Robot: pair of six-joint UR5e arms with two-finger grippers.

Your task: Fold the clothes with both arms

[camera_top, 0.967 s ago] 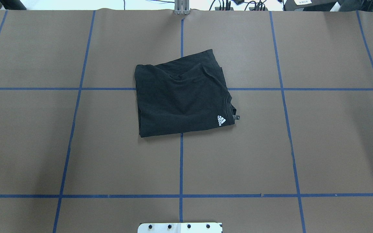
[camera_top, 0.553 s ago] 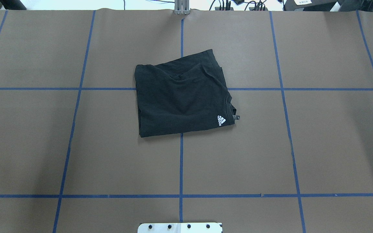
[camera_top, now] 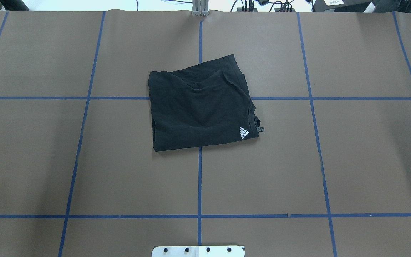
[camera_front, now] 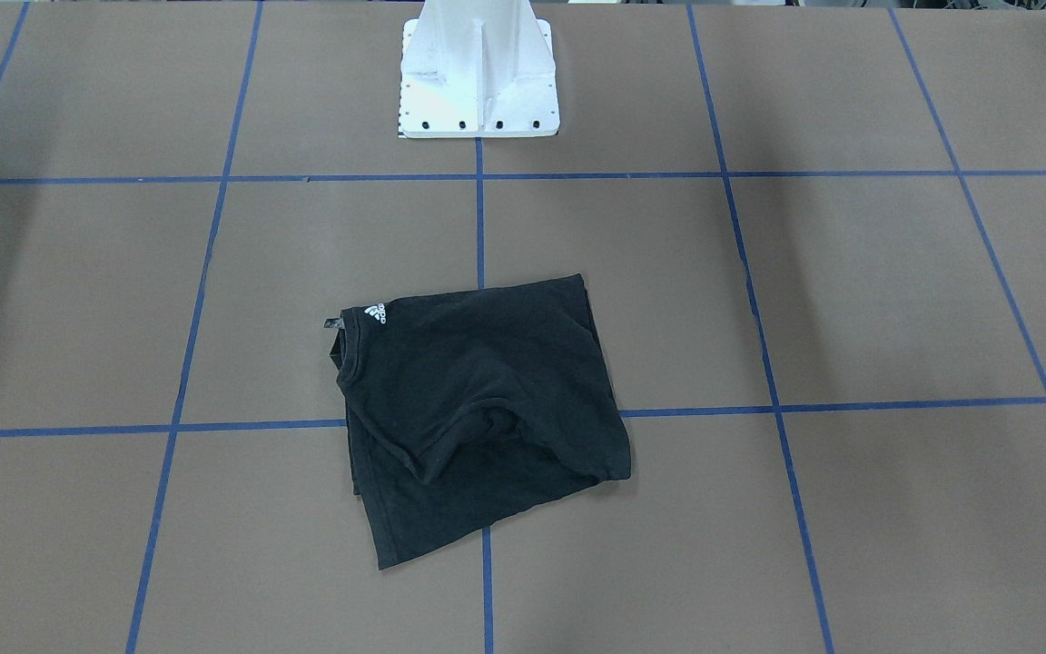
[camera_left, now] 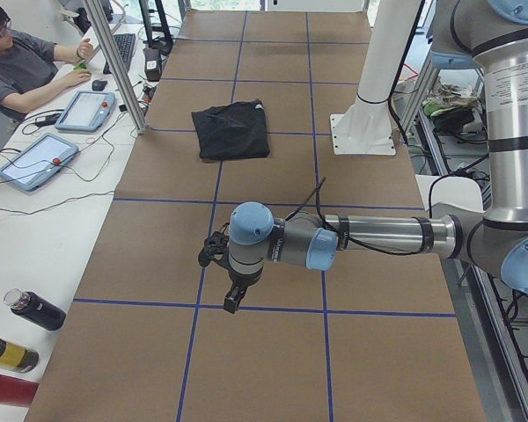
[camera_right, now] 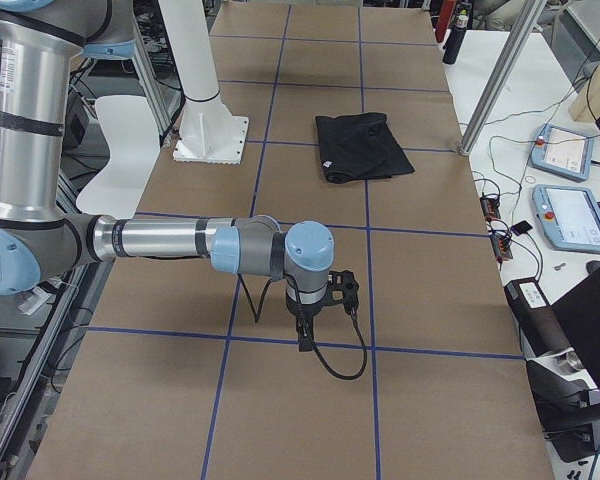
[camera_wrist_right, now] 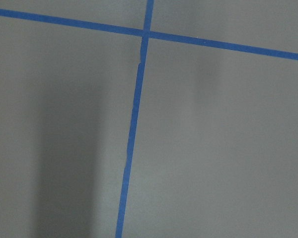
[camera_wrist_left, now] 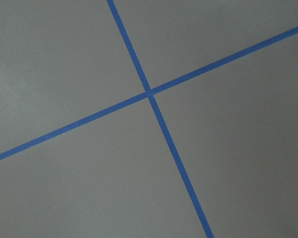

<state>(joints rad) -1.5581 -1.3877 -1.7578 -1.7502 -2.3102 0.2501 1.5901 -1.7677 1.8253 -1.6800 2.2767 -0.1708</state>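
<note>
- Overhead exterior view: black T-shirt [camera_top: 198,107] lies folded into a rough, slightly skewed rectangle in the middle of the brown surface [camera_top: 369,160].
- Shirt covers the crossing of the centre blue tape line [camera_top: 199,178] and the far cross line; most of it sits on the robot's side of that cross line.
- White logo [camera_top: 244,133] faces up at the shirt's corner nearest the robot, on its right side, with the collar edge and a small dark tag [camera_top: 260,129] just beside it.
- Top layer is rumpled, with a raised crease across the far half; the edges are not squared.
- Nothing touches the shirt.
- White pedestal [camera_front: 478,73] stands on the centre line at the robot's edge of the surface, apart from the shirt.
- Left arm [camera_left: 378,236] stretches level over the surface's left end, well apart from the shirt; left fingers [camera_left: 233,297] point down over bare surface near a tape crossing. Cannot tell if they are released or clenched.
- Right arm [camera_right: 160,240] does likewise at the right end; right fingers [camera_right: 304,332] point down beside a tape line, with a black cable looping under them. Cannot tell their state either.
- Both wrist views show only brown surface and crossing blue tape.
- Person [camera_left: 18,61] sits at a white side table beyond the surface, with tablets [camera_left: 35,161] and bottles [camera_left: 31,309] along it.
</note>
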